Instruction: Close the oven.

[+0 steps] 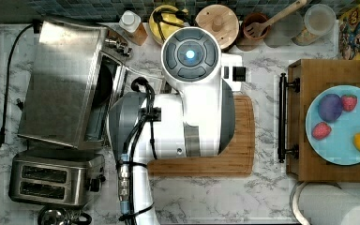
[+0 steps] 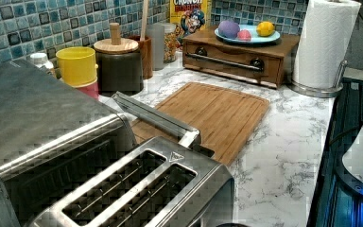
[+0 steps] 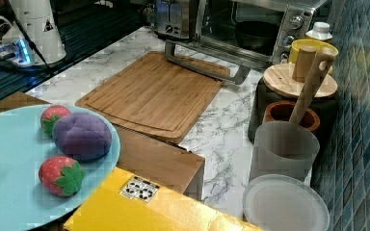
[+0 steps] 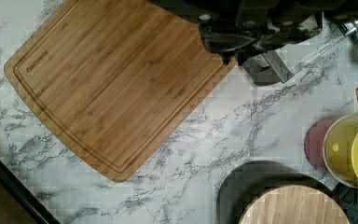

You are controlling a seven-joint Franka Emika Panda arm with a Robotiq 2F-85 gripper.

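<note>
The oven [image 1: 61, 84] stands at the left of the top view, above the two-slot toaster [image 1: 51, 180]; in the right view it is at the upper middle, its glass door [image 3: 204, 62] lying open and flat, the bar handle reaching over the far edge of the cutting board [image 3: 154, 94]; the gripper [image 4: 256, 42] appears dark at the upper edge of the wrist view, above the marble counter [image 4: 205, 154]; its fingers are close together.
</note>
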